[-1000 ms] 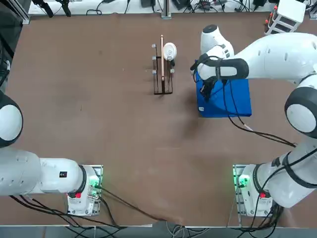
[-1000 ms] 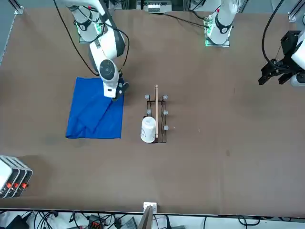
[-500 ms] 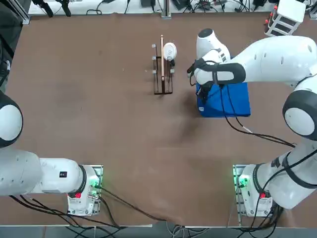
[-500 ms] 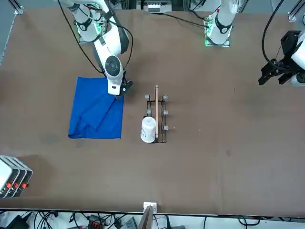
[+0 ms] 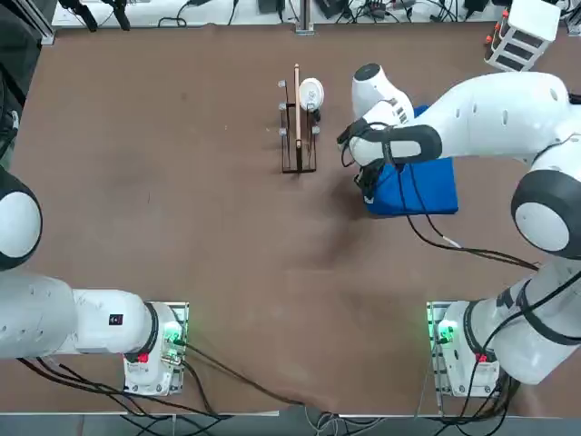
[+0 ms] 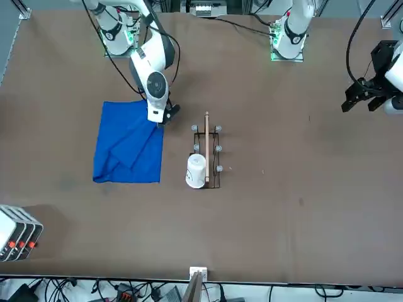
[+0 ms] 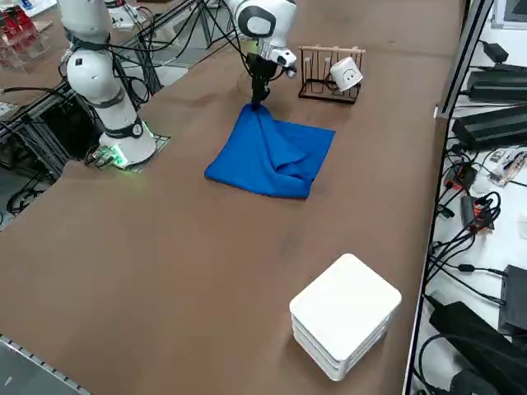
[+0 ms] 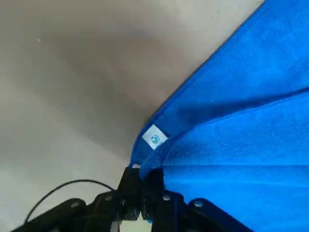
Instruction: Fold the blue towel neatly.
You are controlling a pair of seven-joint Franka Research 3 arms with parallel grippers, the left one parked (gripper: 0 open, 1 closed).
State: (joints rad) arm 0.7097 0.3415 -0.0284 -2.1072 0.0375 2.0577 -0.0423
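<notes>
Beside the rack (image 5: pixel 298 123) | right pincer (image 8: pixel 145 186) clamped on towel (image 6: pixel 129 151) corner | dragged it toward rack | fold unfinished.

The small wooden rack (image 5: pixel 298 123) with a white cup (image 5: pixel 310 93) on it stands just beside the right gripper (image 5: pixel 368 186) and blocks that side. Everywhere else around the rack, the brown table (image 5: pixel 182 209) is bare and open.
</notes>
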